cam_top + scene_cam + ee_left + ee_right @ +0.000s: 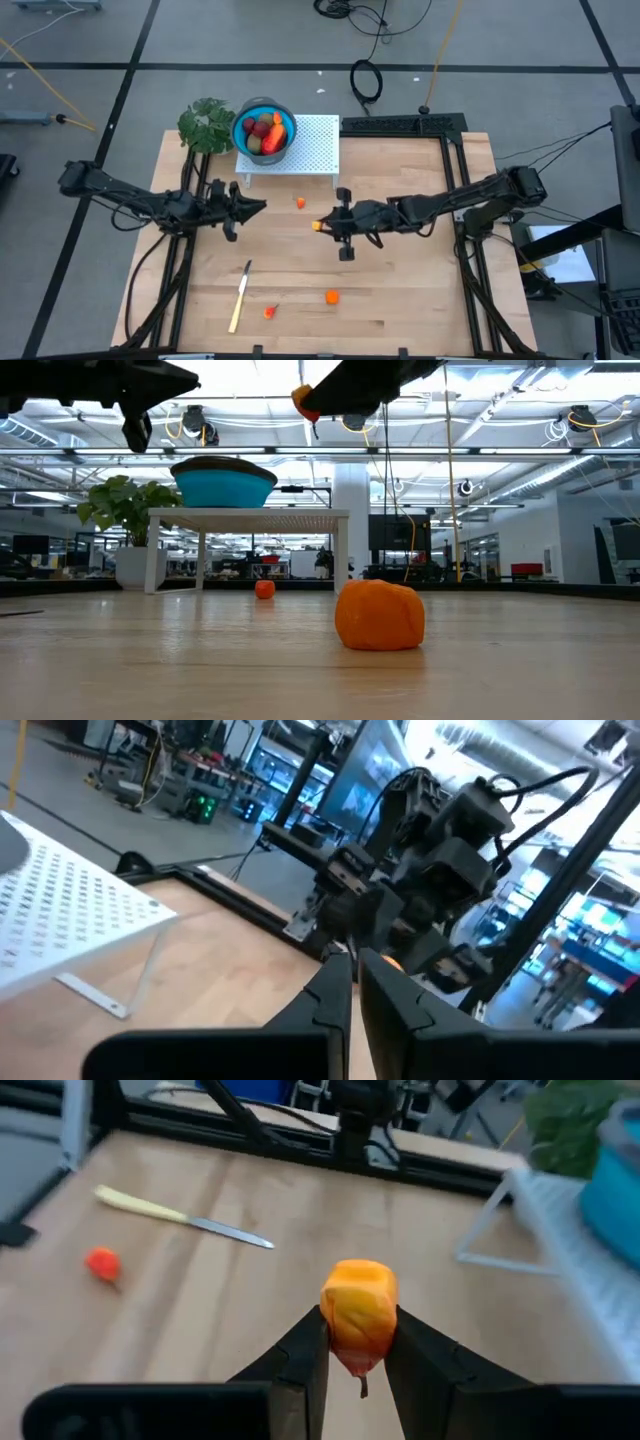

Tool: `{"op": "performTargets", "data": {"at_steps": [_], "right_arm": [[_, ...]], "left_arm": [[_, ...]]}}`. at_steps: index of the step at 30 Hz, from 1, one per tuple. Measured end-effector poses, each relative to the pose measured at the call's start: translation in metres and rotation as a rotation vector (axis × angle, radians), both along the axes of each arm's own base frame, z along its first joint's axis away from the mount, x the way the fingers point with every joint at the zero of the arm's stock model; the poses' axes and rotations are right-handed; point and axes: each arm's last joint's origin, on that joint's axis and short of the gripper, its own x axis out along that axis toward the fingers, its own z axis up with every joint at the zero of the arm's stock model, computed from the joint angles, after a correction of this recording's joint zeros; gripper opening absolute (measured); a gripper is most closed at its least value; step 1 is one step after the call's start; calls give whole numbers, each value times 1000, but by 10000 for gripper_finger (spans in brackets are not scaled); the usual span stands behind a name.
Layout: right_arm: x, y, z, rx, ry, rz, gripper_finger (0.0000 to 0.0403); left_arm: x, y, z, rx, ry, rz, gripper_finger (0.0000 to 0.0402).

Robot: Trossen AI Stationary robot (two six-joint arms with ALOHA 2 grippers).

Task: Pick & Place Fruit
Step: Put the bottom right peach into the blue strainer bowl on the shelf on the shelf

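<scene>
The right gripper is clamped on a small orange toy fruit piece, lifted mid-table (presumably bound for the blue round bowl); the left gripper waits nearby, jaws together

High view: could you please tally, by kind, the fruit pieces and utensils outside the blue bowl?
Small orange toy fruit pieces on the wooden table: 3
Orange toy fruit piece held by right gripper: 1
Yellow-handled knife: 1
Total: 5
</scene>
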Motion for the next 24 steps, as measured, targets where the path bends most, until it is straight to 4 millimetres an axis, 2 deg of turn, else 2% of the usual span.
{"op": "performTargets", "data": {"at_steps": [6, 10, 18, 24], "right_arm": [[5, -12, 9, -163, -92, -6, 78], [7, -18, 15, -253, -142, -53, 78], [9, -18, 20, -367, -178, -23, 77], [7, -17, 21, -538, -141, -104, 77]], "left_arm": [[16, -4, 1, -50, -16, -5, 35], [30, -8, 13, -33, -13, -3, 78], [60, -14, 39, 91, 2, 23, 177], [82, -12, 46, 136, 112, 51, 220]]}}
